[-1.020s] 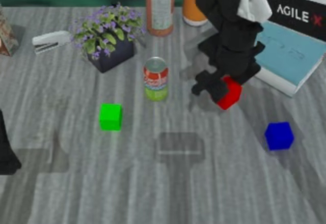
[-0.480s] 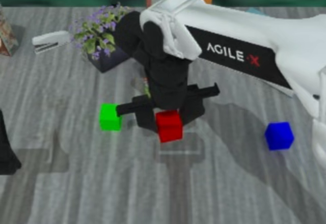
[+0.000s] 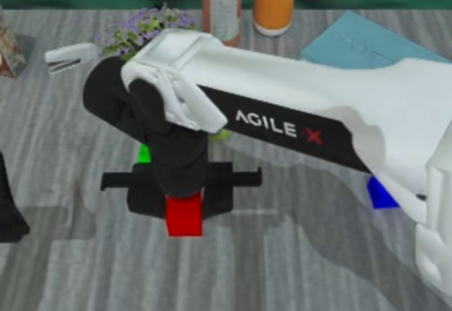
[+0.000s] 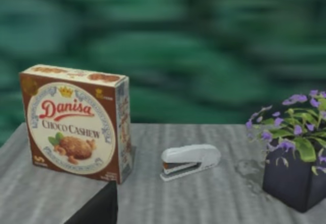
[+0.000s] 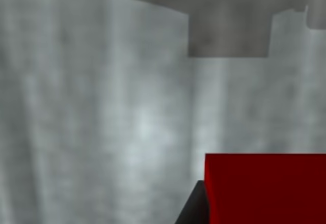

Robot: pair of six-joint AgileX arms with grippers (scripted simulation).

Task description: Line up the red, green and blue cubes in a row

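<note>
My right gripper (image 3: 184, 213) is shut on the red cube (image 3: 184, 217), held over the table left of the middle and towards the front. In the right wrist view the red cube (image 5: 265, 188) sits beside one dark finger (image 5: 196, 210), with bare grey table behind. Only a sliver of the green cube (image 3: 144, 153) shows behind the gripper's black body. The blue cube (image 3: 380, 195) peeks out from under the white right arm at the right. My left gripper (image 3: 7, 219) is parked at the table's left edge, open and holding nothing.
The soda can is almost wholly hidden under the right arm. At the back stand a potted plant (image 3: 134, 35), a stapler (image 3: 70, 56), two bottles (image 3: 274, 3) and a blue book (image 3: 353, 39). A biscuit box (image 4: 76, 119) stands at the back left corner.
The right arm has carried the red cube from the back right, past the can, to the front left of centre. It now covers the can and most of the green cube.
</note>
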